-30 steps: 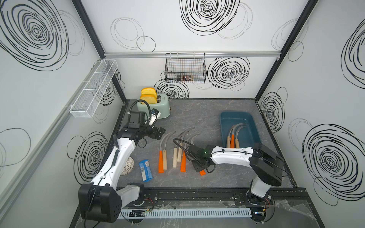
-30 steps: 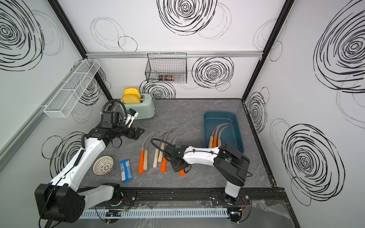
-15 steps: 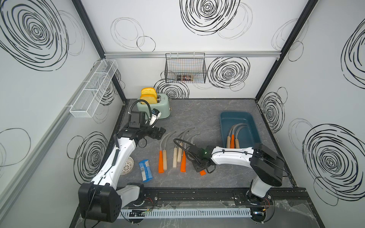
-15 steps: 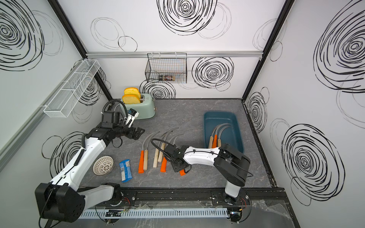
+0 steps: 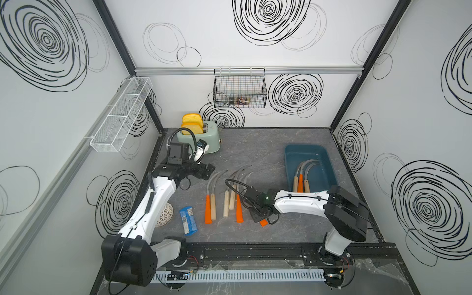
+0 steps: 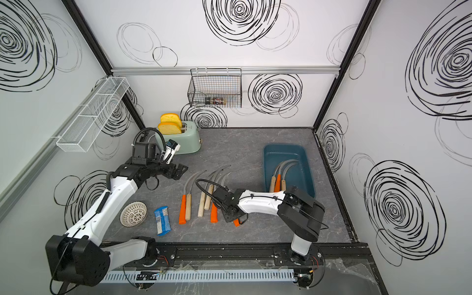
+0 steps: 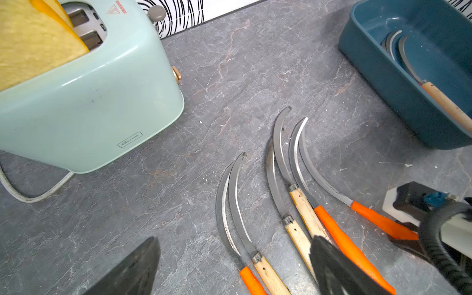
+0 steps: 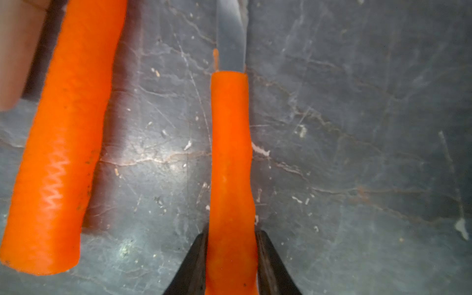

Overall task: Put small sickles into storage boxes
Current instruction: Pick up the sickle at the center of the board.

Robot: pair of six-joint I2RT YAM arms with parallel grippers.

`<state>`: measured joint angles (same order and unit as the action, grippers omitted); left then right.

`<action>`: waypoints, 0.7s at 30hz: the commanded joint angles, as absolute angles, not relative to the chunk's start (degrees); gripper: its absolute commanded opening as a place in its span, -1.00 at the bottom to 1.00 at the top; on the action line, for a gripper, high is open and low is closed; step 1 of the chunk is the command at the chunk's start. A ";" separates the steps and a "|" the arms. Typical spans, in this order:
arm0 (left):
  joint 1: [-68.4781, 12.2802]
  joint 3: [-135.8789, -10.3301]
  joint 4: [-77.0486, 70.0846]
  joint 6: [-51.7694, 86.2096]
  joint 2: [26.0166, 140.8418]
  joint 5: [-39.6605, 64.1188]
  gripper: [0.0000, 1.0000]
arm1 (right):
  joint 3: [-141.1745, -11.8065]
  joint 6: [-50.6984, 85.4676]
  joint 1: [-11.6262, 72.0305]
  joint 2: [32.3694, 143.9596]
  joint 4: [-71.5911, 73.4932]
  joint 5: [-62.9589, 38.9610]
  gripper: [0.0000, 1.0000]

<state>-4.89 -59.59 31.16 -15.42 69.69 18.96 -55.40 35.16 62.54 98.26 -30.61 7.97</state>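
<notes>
Right wrist: right fingers [image 8: 194, 260] clamped on both sides of the orange-handled sickle [image 8: 229, 153], low on the handle; the sickle is on the grey surface [image 8: 357, 127]. Both top views: teal tub [image 5: 290, 163] on the right side holds three sickles [image 5: 300, 178], five more sickles [image 5: 224, 201] in a row mid-surface. Left fingers [image 7: 132, 270] apart, hovering just beside the blade tips.

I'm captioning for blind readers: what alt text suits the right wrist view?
The right gripper pinches the handle of an orange-handled sickle lying on the grey table, blade pointing away. Another orange handle lies beside it.
</notes>
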 commanded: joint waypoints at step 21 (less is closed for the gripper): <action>-5.62 -62.49 30.36 -15.47 70.80 17.80 0.92 | -51.22 33.06 60.30 98.71 -35.75 12.75 -0.90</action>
<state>-5.26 -60.64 31.18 -15.42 70.61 18.09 -54.15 34.02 61.43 97.25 -29.95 8.99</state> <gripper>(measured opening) 0.962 0.298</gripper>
